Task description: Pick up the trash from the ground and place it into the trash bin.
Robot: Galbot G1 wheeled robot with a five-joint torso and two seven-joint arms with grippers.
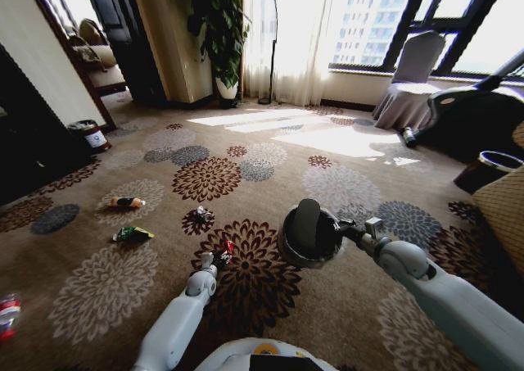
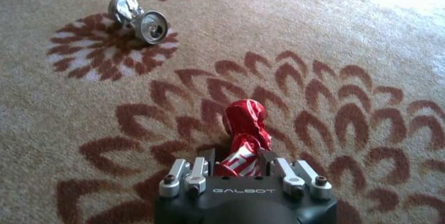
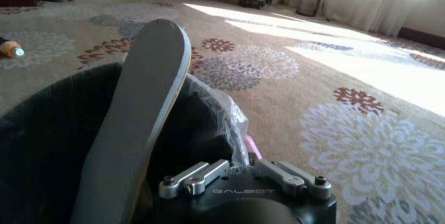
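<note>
Left gripper (image 2: 240,164) low over carpet (image 2: 83,125), jaws closing on red crushed can (image 2: 245,130). Right gripper (image 1: 354,230) closed on rim of trash bin (image 1: 309,233), lid upright, just right of the can

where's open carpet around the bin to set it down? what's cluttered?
Open: the carpet beyond the trash bin toward the sunlit patch, and the stretch to the robot's right of the bin. Crowded: left of the bin, where the left gripper closes on a red crumpled can, with a crushed can, green packet and bottle beyond.
</note>
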